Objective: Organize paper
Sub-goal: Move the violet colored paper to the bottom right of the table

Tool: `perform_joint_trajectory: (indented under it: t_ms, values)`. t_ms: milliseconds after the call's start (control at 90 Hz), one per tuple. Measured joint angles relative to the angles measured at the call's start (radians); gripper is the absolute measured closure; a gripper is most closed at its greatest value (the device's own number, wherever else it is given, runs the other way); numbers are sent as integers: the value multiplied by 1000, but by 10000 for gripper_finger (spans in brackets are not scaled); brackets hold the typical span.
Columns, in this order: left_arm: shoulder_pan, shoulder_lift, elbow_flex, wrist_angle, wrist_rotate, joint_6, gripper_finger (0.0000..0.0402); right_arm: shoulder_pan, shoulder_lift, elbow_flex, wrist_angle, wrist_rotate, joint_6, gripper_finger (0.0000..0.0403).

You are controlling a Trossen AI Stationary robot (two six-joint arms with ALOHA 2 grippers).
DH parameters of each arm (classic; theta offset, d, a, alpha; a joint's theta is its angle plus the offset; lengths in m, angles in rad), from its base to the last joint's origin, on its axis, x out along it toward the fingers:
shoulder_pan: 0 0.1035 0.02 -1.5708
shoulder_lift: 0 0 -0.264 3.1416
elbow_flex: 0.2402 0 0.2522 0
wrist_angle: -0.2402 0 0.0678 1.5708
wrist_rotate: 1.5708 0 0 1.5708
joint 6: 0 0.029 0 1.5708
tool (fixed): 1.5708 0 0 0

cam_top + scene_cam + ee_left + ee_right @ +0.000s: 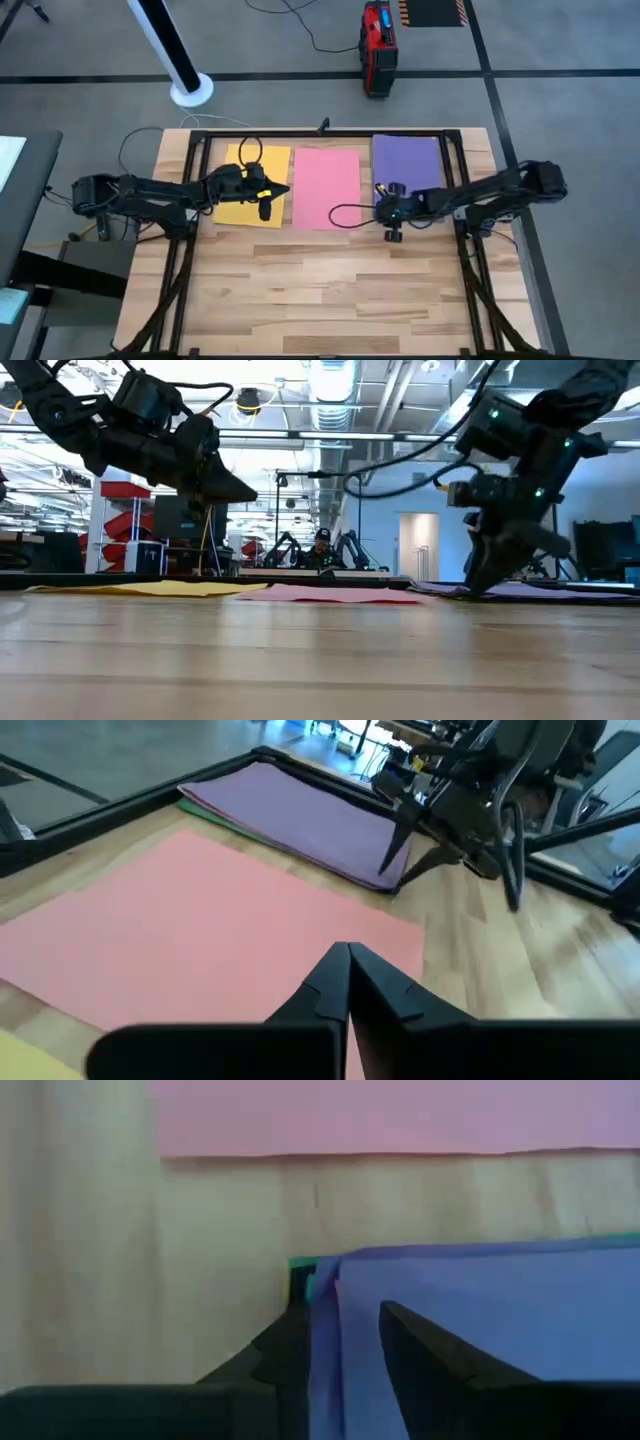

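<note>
You are looking down at three sheets lying side by side along the far part of the table (330, 290): the yellow sheet (238, 205) on the left, the pink sheet (326, 187) in the middle and the purple sheet (407, 162) on the right. They are lying apart from one another, with bare wood showing between them. A green sheet (205, 812) is peeking out from under the purple one (you can catch its edge in both wrist views).

Your left gripper (281, 190) is hanging above the yellow sheet's right edge, pointing toward the pink sheet. Its jaws are pressed together, and they are holding nothing; in the low view it is sitting clear above the table.

Your right gripper (385, 210) is sitting down at the near left corner of the purple sheet, between it and the pink sheet. In the right wrist view its two fingers (430, 1355) are standing on either side of the purple sheet's lifted edge, with paper running up between them, but the jaws are still open, not yet pinching that corner. The green sheet's corner is showing just beyond the fingertips.

Beyond the table, a red case (377, 45) is standing on the floor, and a person (322, 543) is sitting far back in the room.
</note>
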Motion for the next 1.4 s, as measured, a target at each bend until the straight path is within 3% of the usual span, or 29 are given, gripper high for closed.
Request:
perform_joint_trajectory:
  t_ms: [178,456,722,978,1400]
  values:
    - [0,0,0,-9,-1,0,401,0,22,15,0,2,0,309]
    - [0,0,1,-37,-1,-1,401,2,-8,16,-3,-1,1,395]
    - [0,0,1,-41,-1,-17,401,2,-82,16,-46,-20,14,401]
    - [0,0,2,-47,-1,-35,401,26,-150,16,-80,-116,61,402]
    - [0,0,2,-70,5,-53,402,158,-172,16,-146,-470,318,403]
